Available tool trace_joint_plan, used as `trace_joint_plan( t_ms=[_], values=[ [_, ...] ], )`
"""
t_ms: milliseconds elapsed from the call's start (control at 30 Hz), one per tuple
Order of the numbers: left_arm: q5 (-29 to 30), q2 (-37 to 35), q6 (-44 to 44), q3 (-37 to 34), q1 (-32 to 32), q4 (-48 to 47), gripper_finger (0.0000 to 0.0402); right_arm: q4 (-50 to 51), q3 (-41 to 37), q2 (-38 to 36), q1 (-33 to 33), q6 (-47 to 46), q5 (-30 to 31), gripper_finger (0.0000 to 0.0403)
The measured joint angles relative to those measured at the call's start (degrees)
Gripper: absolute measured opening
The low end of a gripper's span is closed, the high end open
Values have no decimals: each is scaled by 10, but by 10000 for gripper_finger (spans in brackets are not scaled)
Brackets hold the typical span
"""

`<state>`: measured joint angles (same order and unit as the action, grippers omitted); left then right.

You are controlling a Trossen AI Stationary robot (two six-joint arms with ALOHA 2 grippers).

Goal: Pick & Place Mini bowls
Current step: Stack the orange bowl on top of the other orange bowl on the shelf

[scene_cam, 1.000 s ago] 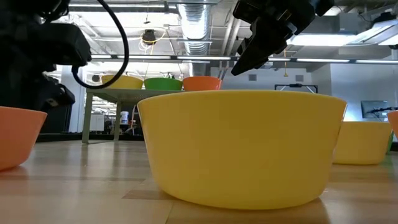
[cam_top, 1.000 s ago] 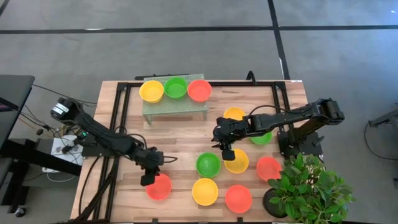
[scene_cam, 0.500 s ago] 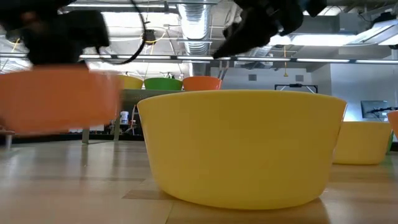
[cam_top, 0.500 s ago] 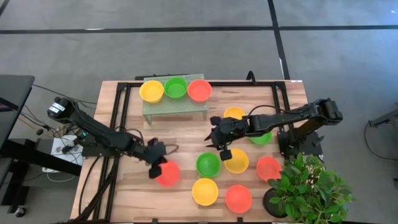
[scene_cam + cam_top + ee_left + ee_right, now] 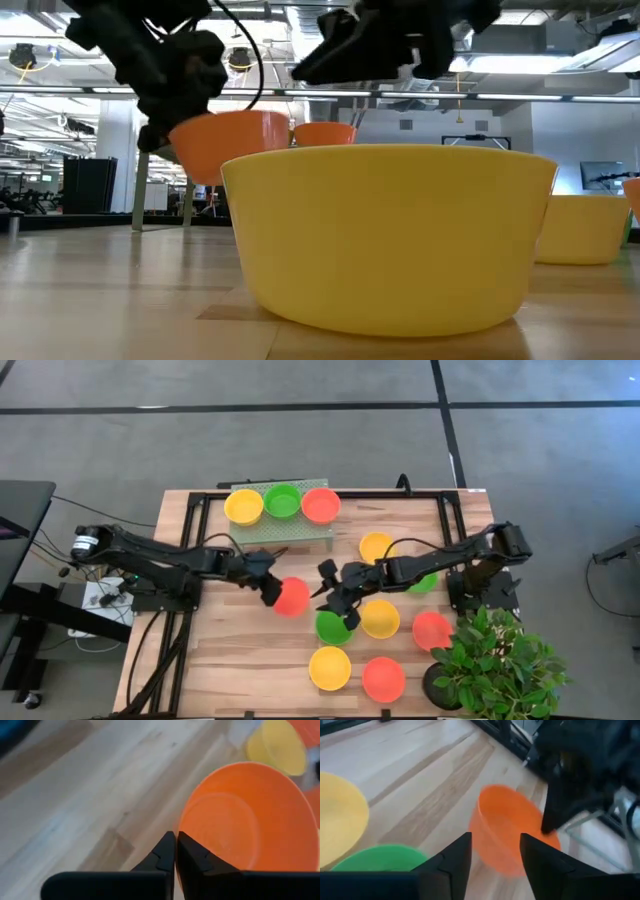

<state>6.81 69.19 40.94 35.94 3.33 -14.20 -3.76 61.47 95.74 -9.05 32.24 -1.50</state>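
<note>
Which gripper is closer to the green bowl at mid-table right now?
Right. The right gripper, open, hovers just above the green bowl; the left gripper is farther off to its left, shut on the red bowl.

- Wooden counter (image 5: pixel 215 660) carries loose mini bowls (image 5: pixel 330 667) near its front.
- A small green stand (image 5: pixel 280 532) at the back.
- Potted plant (image 5: pixel 495 660) at a corner.

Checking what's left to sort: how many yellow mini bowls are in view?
4: one on the green stand, one mid-table behind the right arm, one beside the green bowl, one near the front edge. None looks hidden.
</note>
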Motion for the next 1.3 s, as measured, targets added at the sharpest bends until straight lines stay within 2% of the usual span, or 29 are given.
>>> trace_joint_plan(
  t_ms=[200, 367, 567, 667, 867, 933, 1133, 1300],
  values=[
    [0, -3, -15, 0, -25, -3, 10, 29, 60, 72, 2, 67, 2, 207],
    [0, -5, -17, 0, -28, 0, 11, 85, 111, 118, 6, 69, 5, 205],
    [-3, -6, -17, 0, -27, 1, 15, 121, 162, 157, 11, 72, 39, 156],
    [-5, -5, -17, 0, -28, 1, 13, 139, 165, 163, 13, 73, 62, 112],
    [-8, -6, -30, 0, -28, 19, 33, 144, 167, 163, 10, 62, 63, 17],
    [-9, -7, -34, 1, -27, 28, 44, 150, 166, 163, 9, 52, 62, 9],
    [-15, -6, -36, 0, -27, 45, 77, 180, 167, 162, 7, -26, 61, 21],
    [-16, -6, -57, 0, -26, 52, 83, 241, 167, 150, -1, -48, 62, 5]
  ],
)
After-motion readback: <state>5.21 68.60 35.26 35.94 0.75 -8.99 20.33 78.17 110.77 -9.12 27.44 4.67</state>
